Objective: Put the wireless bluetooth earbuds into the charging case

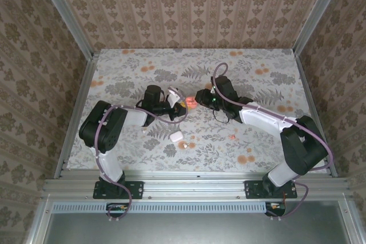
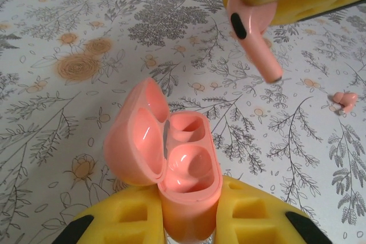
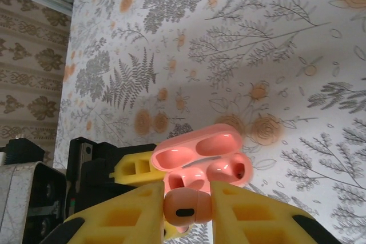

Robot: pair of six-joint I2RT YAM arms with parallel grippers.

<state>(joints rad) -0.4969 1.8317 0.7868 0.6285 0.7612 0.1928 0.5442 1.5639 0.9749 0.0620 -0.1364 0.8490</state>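
Clamped in the left gripper (image 2: 191,221): open coral-pink charging case (image 2: 171,158). Pinched in the right gripper (image 3: 186,215), just above the case: coral-pink earbud (image 2: 251,38). Point stem (image 2: 266,64) down, line up over a well (image 2: 191,167), seemingly empty, lower slowly.

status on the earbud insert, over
Left gripper shut on open coral-pink charging case. Right gripper shut on pink earbud, clear of case, not seated. Nothing between them; second pink earbud loose on tablecloth.

Tablecloth (image 1: 131,67): grey-leaf, orange-flower print is covering the table.
Walls (image 1: 194,4): brown damask wallpaper is rising behind and beside the tablecloth.
Rail (image 1: 194,186): grey metal is running along the tablecloth's near edge.
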